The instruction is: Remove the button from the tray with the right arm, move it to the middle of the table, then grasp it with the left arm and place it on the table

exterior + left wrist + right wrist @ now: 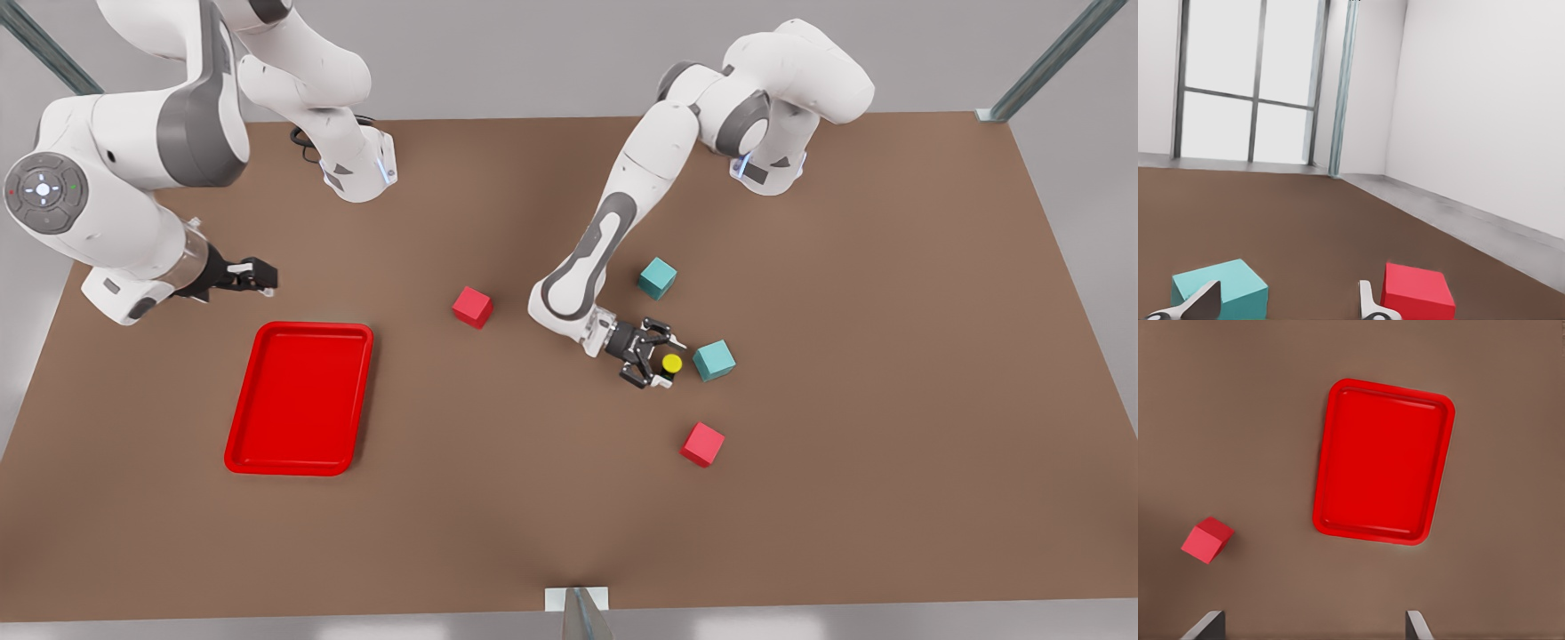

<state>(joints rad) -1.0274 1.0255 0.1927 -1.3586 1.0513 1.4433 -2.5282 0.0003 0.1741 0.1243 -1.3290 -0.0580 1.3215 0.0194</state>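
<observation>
The small yellow-capped button (671, 364) stands cap-up between the left gripper's (660, 359) wide open fingers; the right gripper (258, 276) waits, open, above the red tray (300, 397).

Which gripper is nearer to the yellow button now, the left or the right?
Left. The left gripper is open around the button, which sits between the cubes. The right gripper, also open, waits far away above the red tray.

White walls (1471, 100), a bright paned window (1245, 80), perhaps a grey floor (1085, 178).
</observation>
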